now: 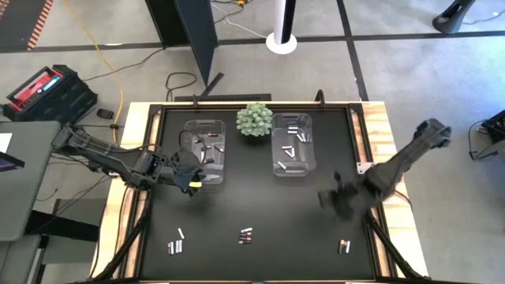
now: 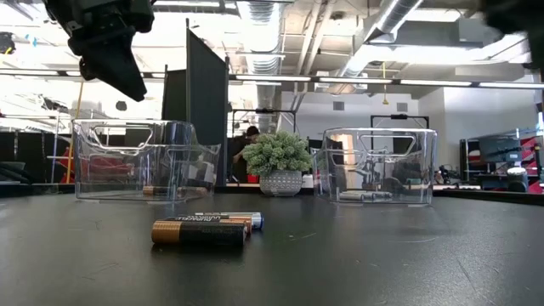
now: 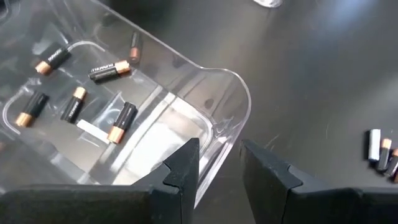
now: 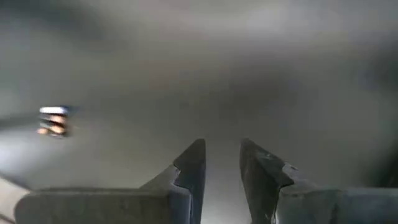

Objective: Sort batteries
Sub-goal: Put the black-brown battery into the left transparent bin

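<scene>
In left bin, dark batteries

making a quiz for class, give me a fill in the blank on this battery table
1. Between the two clear bins stands a small green ____.
2. The bin under the left gripper holds the ____ batteries with copper ends.
3. The other bin holds the pale ____ batteries.
4. Loose batteries lie on the ____ tabletop.

Answers: plant; dark; silver; black

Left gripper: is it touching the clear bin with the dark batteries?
Cannot tell. In the left wrist view the left gripper sits at the bin's near corner, jaws empty with a gap, but no view shows contact or clearance plainly.
</scene>
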